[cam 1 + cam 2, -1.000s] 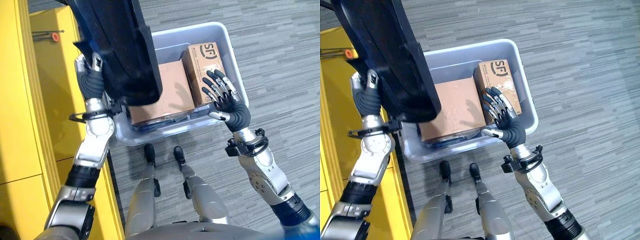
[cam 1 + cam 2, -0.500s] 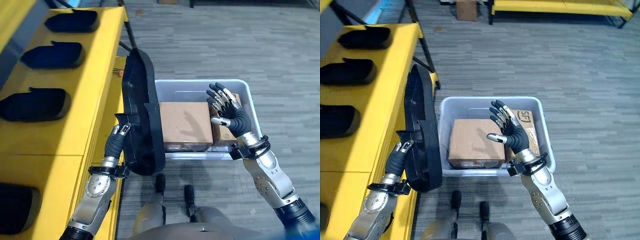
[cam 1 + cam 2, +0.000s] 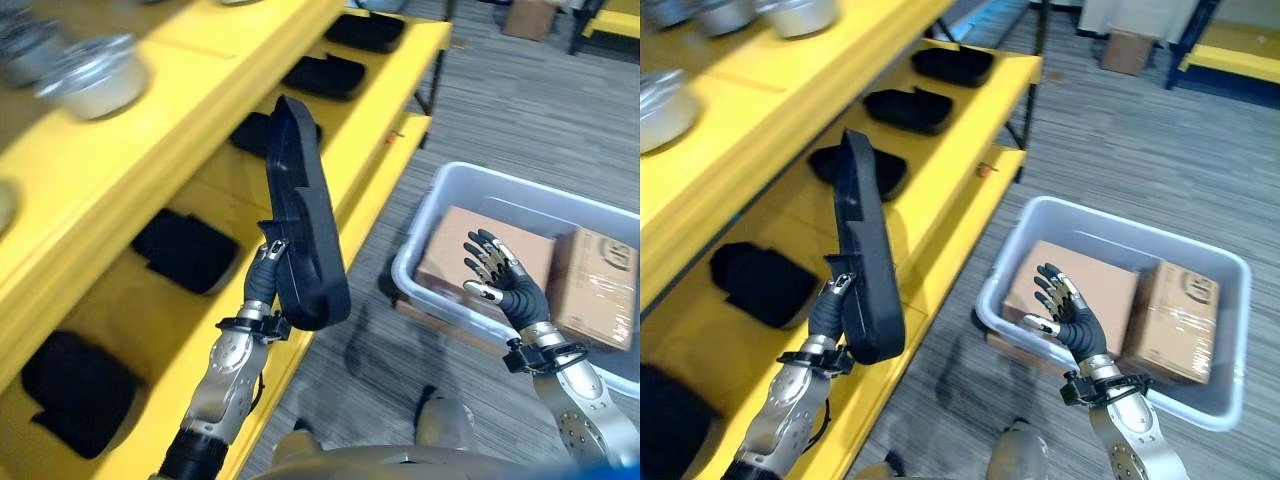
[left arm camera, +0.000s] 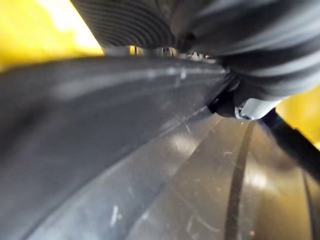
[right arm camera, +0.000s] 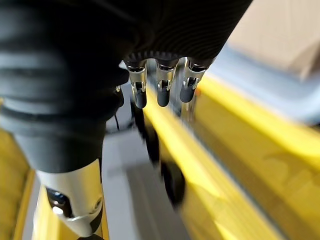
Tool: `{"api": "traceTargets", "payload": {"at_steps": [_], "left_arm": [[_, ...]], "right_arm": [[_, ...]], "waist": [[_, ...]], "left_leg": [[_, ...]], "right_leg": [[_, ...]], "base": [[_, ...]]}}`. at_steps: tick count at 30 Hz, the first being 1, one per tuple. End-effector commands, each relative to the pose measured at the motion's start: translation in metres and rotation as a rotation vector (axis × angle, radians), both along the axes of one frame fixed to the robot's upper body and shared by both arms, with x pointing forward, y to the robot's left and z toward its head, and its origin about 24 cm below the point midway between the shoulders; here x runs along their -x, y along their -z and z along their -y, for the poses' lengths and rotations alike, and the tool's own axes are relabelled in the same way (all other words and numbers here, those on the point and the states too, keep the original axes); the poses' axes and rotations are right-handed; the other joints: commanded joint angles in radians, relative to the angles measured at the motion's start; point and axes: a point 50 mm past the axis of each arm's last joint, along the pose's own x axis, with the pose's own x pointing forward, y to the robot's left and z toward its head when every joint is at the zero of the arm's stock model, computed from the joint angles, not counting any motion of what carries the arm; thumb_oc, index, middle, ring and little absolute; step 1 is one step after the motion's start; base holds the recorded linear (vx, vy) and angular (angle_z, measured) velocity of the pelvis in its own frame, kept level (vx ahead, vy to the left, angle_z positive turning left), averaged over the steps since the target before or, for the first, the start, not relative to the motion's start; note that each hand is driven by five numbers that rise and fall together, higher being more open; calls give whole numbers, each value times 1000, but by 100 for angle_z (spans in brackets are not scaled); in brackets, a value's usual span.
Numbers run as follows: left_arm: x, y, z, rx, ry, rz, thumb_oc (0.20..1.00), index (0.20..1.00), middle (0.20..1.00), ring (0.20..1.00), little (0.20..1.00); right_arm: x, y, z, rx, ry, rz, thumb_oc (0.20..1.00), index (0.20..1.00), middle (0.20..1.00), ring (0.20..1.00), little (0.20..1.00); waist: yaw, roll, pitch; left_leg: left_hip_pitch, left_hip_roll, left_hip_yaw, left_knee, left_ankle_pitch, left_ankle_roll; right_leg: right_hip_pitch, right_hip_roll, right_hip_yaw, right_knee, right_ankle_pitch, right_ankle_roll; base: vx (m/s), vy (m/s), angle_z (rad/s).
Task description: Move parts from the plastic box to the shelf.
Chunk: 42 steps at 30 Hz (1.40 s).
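One black part [image 3: 300, 240] up in the left hand [image 3: 266, 272], out of the plastic box [image 3: 1080, 225] and level with the shelf [image 3: 330, 130].

The left hand's fingers grip the part's left side edge, holding it upright just beside the yellow shelf's front edge. A second ago it hung over the box; now it faces the shelf, where similar black parts [image 3: 892, 108] lie in a row, so placing looks next. The right hand [image 3: 1065, 310] hovers spread and empty above the cardboard boxes [image 3: 1075, 285] in the box.

Grey striped carpet floor [image 3: 1120, 150]; small cardboard box [image 3: 1127, 50] far off beside yellow rack [image 3: 1230, 60].
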Motion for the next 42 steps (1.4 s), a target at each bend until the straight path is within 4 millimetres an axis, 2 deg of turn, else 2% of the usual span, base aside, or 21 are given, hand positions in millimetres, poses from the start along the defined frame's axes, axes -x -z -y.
{"api": "traceTargets", "payload": {"at_steps": [1,4,8,9,16,18,21,22,23,26,27,28,29,30,32,33,34,37,39,42], "left_arm": [[6,-23,-20,-62,-57,119,200,200,200,200,200],[11,-22,-27,-82,-83,110,200,200,200,200,200],[12,-21,-29,-89,-90,104,200,200,200,200,200],[15,-19,-31,-97,-98,93,200,200,200,200,200],[20,-17,-37,-117,-123,79,200,200,200,200,200],[20,-20,-42,-136,-144,88,200,200,200,200,200],[20,-22,-46,-165,-155,98,200,200,200,200,200],[19,-24,-47,-187,-159,108,200,200,200,200,200],[18,-26,-49,-199,-164,115,200,200,200,200,200],[13,-35,-56,-258,-188,152,200,200,200,200,200],[12,-38,-58,-274,-199,165,200,200,200,200,200],[9,-39,-59,-283,-205,169,200,200,200,200,200],[7,-37,-60,-288,-202,159,200,200,200,200,200],[7,-35,-60,-289,-192,147,200,200,200,200,200],[10,-32,-60,-289,-184,133,200,200,200,200,200],[10,-32,-60,-289,-184,133,200,200,200,200,200],[11,-27,-58,-270,-190,112,200,200,200,200,200],[13,-23,-54,-229,-185,103,200,200,200,200,200],[16,-20,-54,-188,-207,98,200,200,200,200,200],[23,-15,-53,-159,-204,72,200,200,200,200,200]], "right_arm": [[-17,-29,-9,-47,-30,163,1000,1000,1000,1000,1000],[-18,-26,-12,-33,-48,148,1000,1000,1000,1000,1000],[-20,-24,-16,-31,-62,137,1000,1000,1000,1000,1000],[-22,-23,-23,-35,-88,131,1000,1000,1000,1000,1000],[-24,-18,-34,-42,-131,106,1000,1000,1000,1000,1000],[-27,-17,-39,-57,-140,103,1000,1000,1000,1000,1000],[-27,-18,-41,-63,-142,106,1000,1000,1000,1000,1000],[-28,-17,-42,-68,-140,103,1000,1000,1000,1000,1000],[-29,-16,-43,-71,-139,100,1000,1000,1000,1000,1000],[-29,-14,-52,-95,-160,87,1000,1000,1000,1000,1000],[-30,-14,-55,-107,-172,88,1000,1000,1000,1000,1000],[-30,-15,-59,-116,-185,90,1000,1000,1000,1000,1000],[-29,-16,-62,-118,-223,87,1000,1000,1000,1000,1000],[-27,-15,-62,-112,-244,81,1000,1000,1000,1000,1000],[-22,-12,-60,-100,-261,65,1000,1000,1000,1000,1000],[-22,-12,-60,-100,-261,66,1000,1000,1000,1000,1000],[-19,-12,-59,-99,-272,61,1000,1000,1000,1000,1000],[-18,-18,-58,-104,-283,85,1000,1000,1000,1000,1000],[-20,-21,-57,-84,-289,97,1000,1000,1000,1000,1000],[-19,-26,-50,-80,-277,115,1000,1000,1000,1000,1000]], "waist": [[30,-43,7],[56,-60,-1],[73,-78,-6],[93,-94,-14],[122,-115,-44],[139,-126,-48],[145,-131,-49],[145,-140,-48],[145,-140,-47],[145,-135,-53],[140,-130,-50],[125,-126,-47],[106,-118,-39],[98,-119,-35],[82,-124,-41],[81,-124,-42],[65,-132,-46],[56,-137,-47],[72,-128,-56],[66,-117,-75]], "left_leg": [[40,4,-48,-75,37,28],[32,-31,-67,-73,11,47],[28,-54,-79,-68,0,58],[24,-78,-96,-53,-16,71],[15,-128,-118,-21,-51,97],[-1,-160,-136,23,-74,112],[-13,-186,-142,51,-90,123],[-32,-211,-138,63,-76,133],[-39,-221,-138,69,-76,136],[-37,-235,-139,60,-76,147],[-33,-233,-141,54,-72,152],[-33,-231,-148,48,-62,159],[-24,-222,-158,36,-42,171],[-18,-222,-170,25,-27,177],[-8,-232,-200,-2,-5,176],[-10,-232,-200,-3,-1,176],[-9,-241,-228,-12,13,172],[-13,-255,-247,-16,25,166],[-31,-253,-239,-5,28,161],[-35,-253,-241,-5,42,152]], "right_leg": [[29,92,4,-99,2,54],[60,72,-9,-148,44,78],[85,59,-23,-178,69,93],[112,47,-31,-218,99,109],[144,29,-17,-278,140,133],[158,6,-15,-296,172,147],[166,-11,-10,-312,202,159],[159,-35,-22,-321,242,157],[158,-41,-18,-325,254,160],[148,-49,17,-328,274,166],[135,-41,58,-304,269,160],[112,-6,145,-270,239,144],[66,126,303,-187,131,101],[62,203,336,-124,82,83],[57,298,394,-87,29,58],[54,299,394,-87,31,58],[41,374,459,-57,2,45],[91,379,534,-165,7,23],[120,373,541,-249,34,21],[156,373,528,-305,44,14]], "base": [[-32,112,62],[1,158,46],[-9,125,21],[-15,144,28],[-7,141,9],[-16,202,5],[-32,148,10],[-85,237,16],[-88,260,25],[0,215,30],[-13,175,12],[-30,209,4],[-21,181,2],[1,134,7],[26,27,30],[14,-21,61],[-10,-53,49],[-55,-126,52],[-135,-206,26],[-90,-136,-3]]}}
